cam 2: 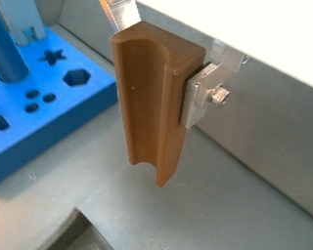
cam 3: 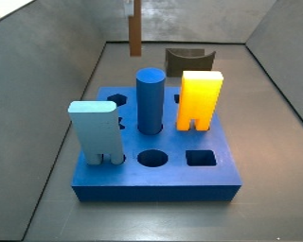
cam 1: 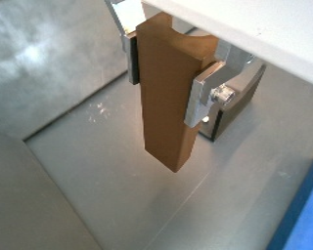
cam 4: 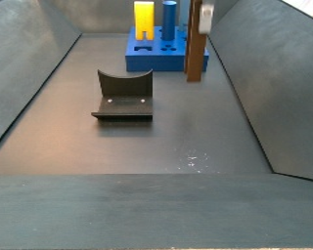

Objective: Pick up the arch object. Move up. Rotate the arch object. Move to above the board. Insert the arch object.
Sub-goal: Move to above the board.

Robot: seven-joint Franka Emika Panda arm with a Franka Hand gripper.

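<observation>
Between the gripper's (cam 1: 168, 70) silver fingers (cam 1: 202, 90), closed on its upper part, the arch (cam 1: 167, 98) hangs clear of the floor, its long axis running straight down from the pads. The board (cam 2: 35, 107) lies off to one side, lower than the arch's free end, so the arch is not yet above it.

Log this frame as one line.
gripper: shut on arch | arch: upright, off the floor, beside board | board: cylinder, yellow block, light blue block in | not inserted
</observation>
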